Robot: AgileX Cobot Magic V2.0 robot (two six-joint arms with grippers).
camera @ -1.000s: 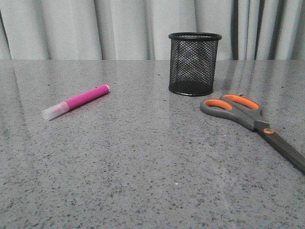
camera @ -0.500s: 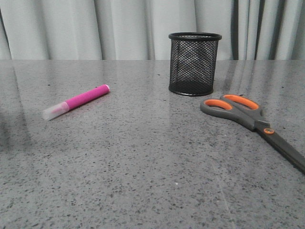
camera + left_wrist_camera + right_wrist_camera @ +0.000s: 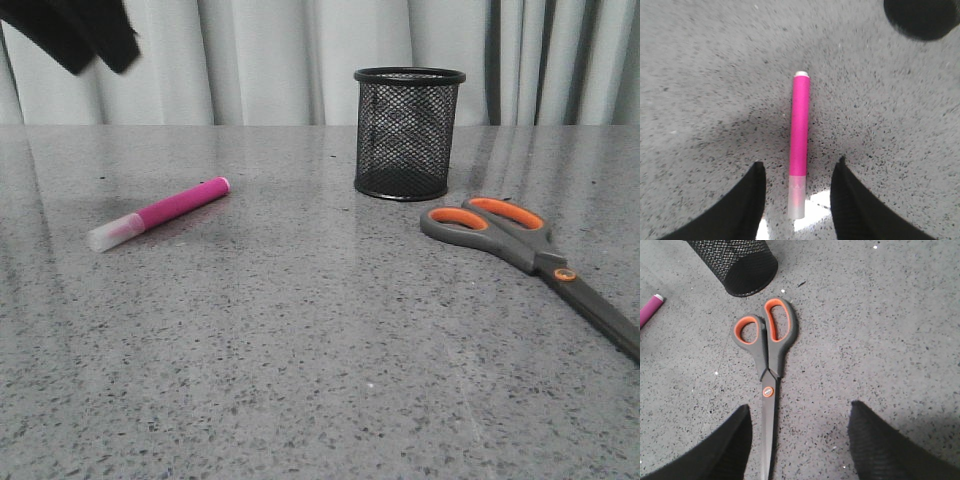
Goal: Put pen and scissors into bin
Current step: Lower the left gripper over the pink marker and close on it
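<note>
The pen (image 3: 158,213) lies flat on the table (image 3: 300,350), left of the bin (image 3: 408,133), and your left gripper (image 3: 797,175) hangs above it with jaws spread either side of its capped end, lined up, by my reading, for a straight-down pinch. The scissors (image 3: 530,262) lie closed to the bin's right, blades pointing away from it; your right gripper (image 3: 800,440) is spread wide above them, holding nothing.

The grey speckled table (image 3: 300,380) carries the pen (image 3: 158,213), the bin (image 3: 408,133) and the scissors (image 3: 530,255), all apart.
</note>
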